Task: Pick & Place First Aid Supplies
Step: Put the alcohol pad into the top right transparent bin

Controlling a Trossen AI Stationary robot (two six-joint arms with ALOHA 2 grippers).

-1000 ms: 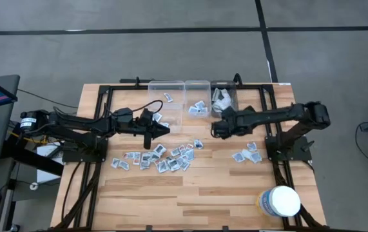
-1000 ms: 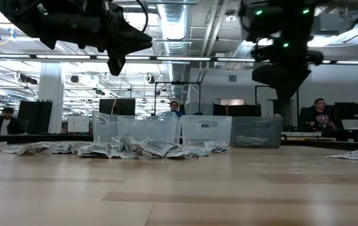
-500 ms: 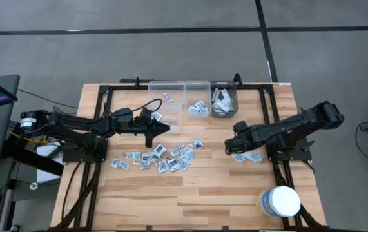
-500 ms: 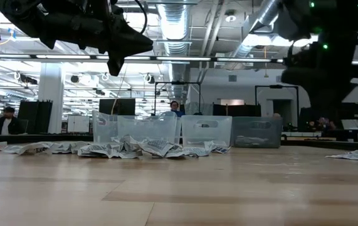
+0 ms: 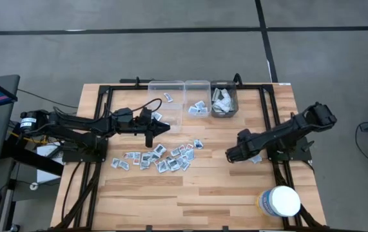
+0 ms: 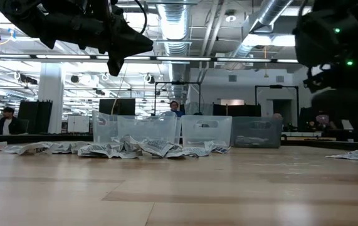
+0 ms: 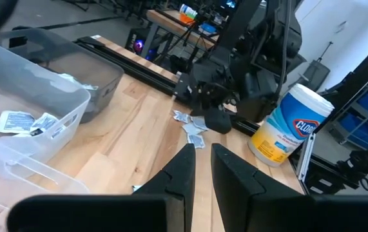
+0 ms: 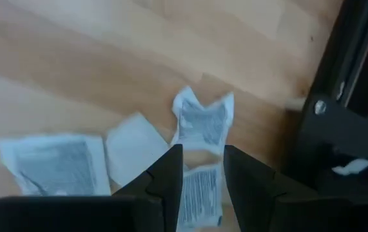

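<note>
The first aid supplies are small flat packets. A heap of them lies mid-table, and a small group lies flat on the wood by the right arm's base. More lie in the clear bins at the far edge. My right gripper hangs open, pointing steeply down, just above the small group, with a packet showing below the gap between its fingers. My left gripper is held level, high above the table near the left bin. Its fingers stand a narrow gap apart with nothing between them.
A big white tub with a blue-yellow label stands at the near right corner. Black frame rails run close beside the right-hand packets. Bare wood lies toward the near edge. People sit in the room beyond the table.
My right gripper has swung from near the far bins toward the table's near-right, has sunk, and has tipped away from straight down. It now hangs over the small group of packets by its base. Its finger gap looks unchanged. The packets have not moved.
</note>
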